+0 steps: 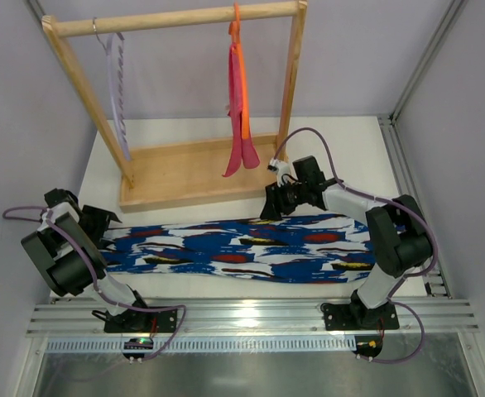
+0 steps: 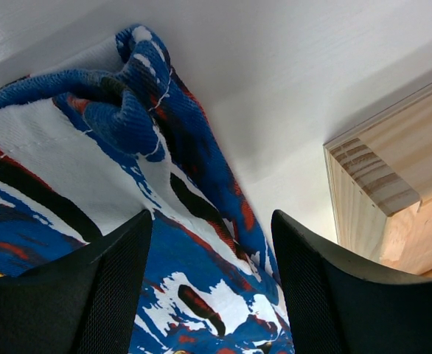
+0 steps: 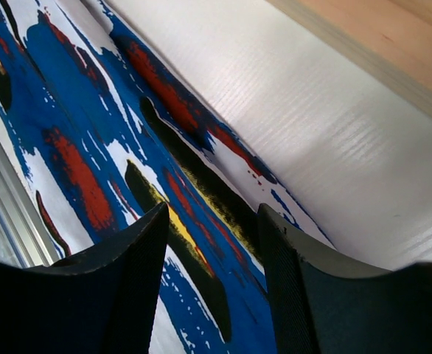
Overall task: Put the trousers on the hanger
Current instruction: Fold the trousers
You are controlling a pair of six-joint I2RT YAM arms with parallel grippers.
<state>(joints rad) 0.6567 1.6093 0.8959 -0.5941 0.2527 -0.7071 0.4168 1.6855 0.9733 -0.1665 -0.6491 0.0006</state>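
Note:
The trousers (image 1: 242,248), in a blue, white, red and black print, lie flat in a long strip across the table in front of the rack. The lilac hanger (image 1: 117,91) hangs from the rack's rail at the left. My left gripper (image 1: 108,222) is open at the trousers' left end; its wrist view shows the bunched cloth (image 2: 91,162) between and beyond the open fingers (image 2: 120,280). My right gripper (image 1: 269,211) is open over the trousers' far edge near the middle, with the cloth (image 3: 91,110) below its fingers (image 3: 138,258). Neither holds anything.
A wooden rack (image 1: 184,169) (image 2: 378,184) (image 3: 378,37) stands behind the trousers, its base close to both grippers. An orange hanger with a pink cloth (image 1: 241,107) hangs from the rail at the right. A metal rail (image 1: 251,318) runs along the near edge.

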